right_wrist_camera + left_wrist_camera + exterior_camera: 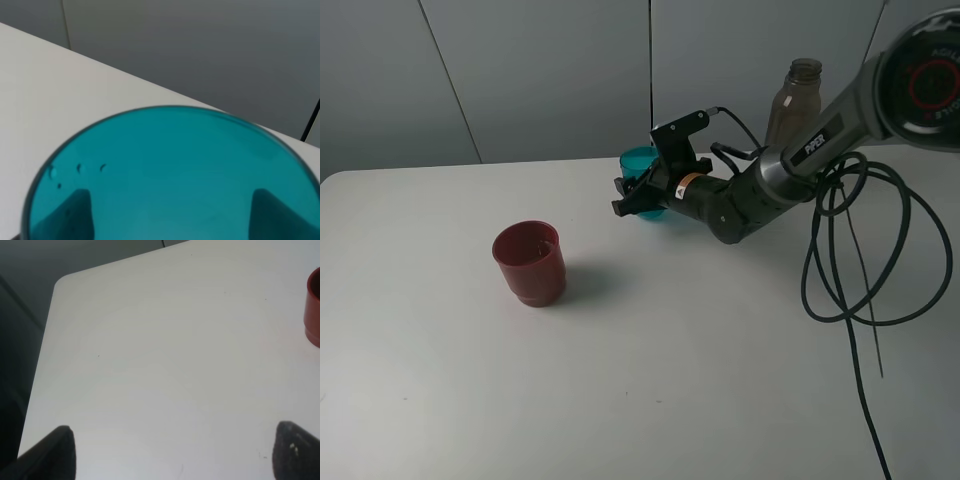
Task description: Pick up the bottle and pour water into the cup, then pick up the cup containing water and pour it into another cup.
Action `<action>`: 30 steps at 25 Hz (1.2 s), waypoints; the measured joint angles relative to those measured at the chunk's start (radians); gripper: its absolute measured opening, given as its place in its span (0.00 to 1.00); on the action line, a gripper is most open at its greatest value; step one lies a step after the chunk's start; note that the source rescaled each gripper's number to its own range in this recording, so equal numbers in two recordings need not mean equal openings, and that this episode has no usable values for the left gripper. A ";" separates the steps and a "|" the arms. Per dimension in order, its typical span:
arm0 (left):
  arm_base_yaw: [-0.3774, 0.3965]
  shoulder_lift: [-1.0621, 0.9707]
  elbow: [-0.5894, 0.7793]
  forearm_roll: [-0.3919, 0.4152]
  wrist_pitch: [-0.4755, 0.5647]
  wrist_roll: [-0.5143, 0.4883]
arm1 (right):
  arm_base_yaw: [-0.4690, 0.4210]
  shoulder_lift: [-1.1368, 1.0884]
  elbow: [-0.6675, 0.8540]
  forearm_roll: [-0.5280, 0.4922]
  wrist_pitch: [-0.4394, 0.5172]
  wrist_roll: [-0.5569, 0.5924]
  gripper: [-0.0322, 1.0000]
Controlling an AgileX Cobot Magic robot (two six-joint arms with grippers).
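Note:
The cup (640, 160), a translucent teal tumbler, sits between the fingers of my right gripper (638, 195) at the back middle of the table. In the right wrist view the cup (165, 165) fills the frame, with small droplets on its wall and both dark fingers (70, 215) showing through it. Another cup (529, 262), squat and dark red, stands upright to the left and nearer the front, well apart from the gripper; its edge (314, 305) shows in the left wrist view. The bottle (795, 100) stands behind the right arm. My left gripper (172, 455) is open over bare table.
The white table (670, 400) has a rounded far-left corner (60, 282). Black cables (840, 260) loop down from the right arm over the table's right side. A grey wall stands behind the table.

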 joint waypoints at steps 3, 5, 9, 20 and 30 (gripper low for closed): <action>0.000 0.000 0.000 0.000 0.000 0.000 | 0.000 0.002 0.000 0.000 0.002 0.000 0.09; 0.000 0.000 0.000 0.000 0.000 0.000 | 0.000 0.002 0.000 0.000 0.002 0.002 0.33; 0.000 0.000 0.000 0.000 0.000 0.000 | 0.000 0.002 0.000 0.000 0.004 0.004 0.87; 0.000 0.000 0.000 0.000 0.000 0.000 | 0.000 -0.163 0.015 -0.002 0.500 0.004 0.99; 0.000 0.000 0.000 0.000 0.000 0.000 | 0.000 -0.408 0.088 -0.002 0.973 0.004 1.00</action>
